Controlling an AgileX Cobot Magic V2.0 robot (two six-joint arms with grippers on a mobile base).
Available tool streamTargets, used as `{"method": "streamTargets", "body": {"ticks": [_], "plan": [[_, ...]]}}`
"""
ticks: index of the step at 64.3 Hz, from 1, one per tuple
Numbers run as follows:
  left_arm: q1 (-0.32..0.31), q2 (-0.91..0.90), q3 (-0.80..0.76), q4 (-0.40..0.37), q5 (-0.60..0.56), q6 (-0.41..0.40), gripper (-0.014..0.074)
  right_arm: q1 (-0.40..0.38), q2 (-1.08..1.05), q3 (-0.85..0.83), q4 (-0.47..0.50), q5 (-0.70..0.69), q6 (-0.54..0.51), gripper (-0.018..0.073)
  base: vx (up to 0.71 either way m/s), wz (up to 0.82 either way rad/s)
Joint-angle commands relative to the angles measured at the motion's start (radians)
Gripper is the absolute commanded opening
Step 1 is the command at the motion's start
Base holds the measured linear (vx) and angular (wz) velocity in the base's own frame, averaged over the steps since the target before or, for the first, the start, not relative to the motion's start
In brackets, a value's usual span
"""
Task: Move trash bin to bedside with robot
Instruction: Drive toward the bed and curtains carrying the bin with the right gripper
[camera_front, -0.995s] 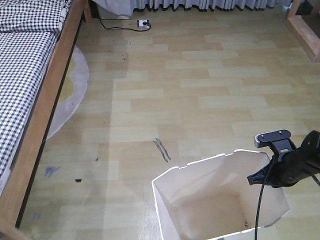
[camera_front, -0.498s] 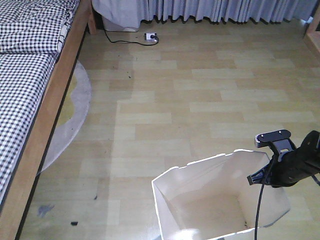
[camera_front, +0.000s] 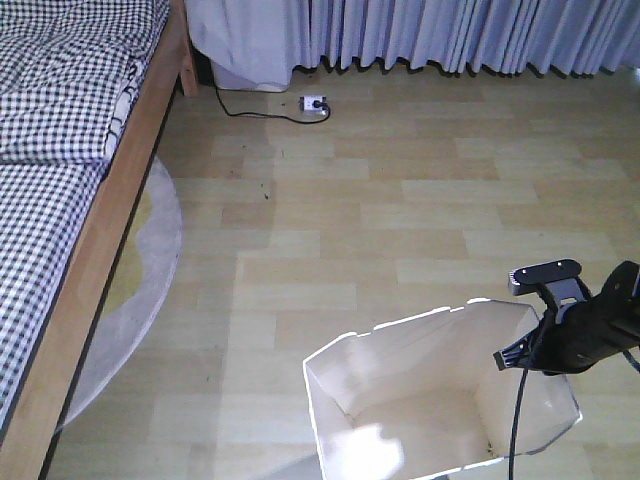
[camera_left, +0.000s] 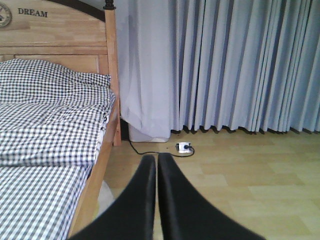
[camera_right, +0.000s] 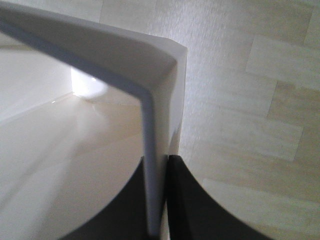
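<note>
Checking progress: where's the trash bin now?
Front view, bottom right: the trash bin, its wall pinched by the right gripper, apart from the bed at left.

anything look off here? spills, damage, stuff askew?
Nothing serious. The trash bin looks upright, its rim wall pinched by the right gripper, with nothing spilled. Only oddities: a power strip and its cable lie loose on the floor by the curtain, and the round rug sits partly under the bed frame.
</note>
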Motion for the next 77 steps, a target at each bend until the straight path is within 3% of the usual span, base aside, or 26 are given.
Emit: {"method": "streamTargets", "body": {"ticks": [1, 77], "plan": [[-0.004, -0.010, 0.020, -0.010, -0.067, -0.003, -0.0006, -0.004, -0.059, -0.017, 0.022, -0.013, 0.011, -0.0003, 0.48, -0.02], [-0.004, -0.010, 0.020, -0.010, -0.067, -0.003, -0.0006, -0.004, -0.059, -0.017, 0.022, -0.013, 0.011, -0.0003, 0.44, 0.00]]}}
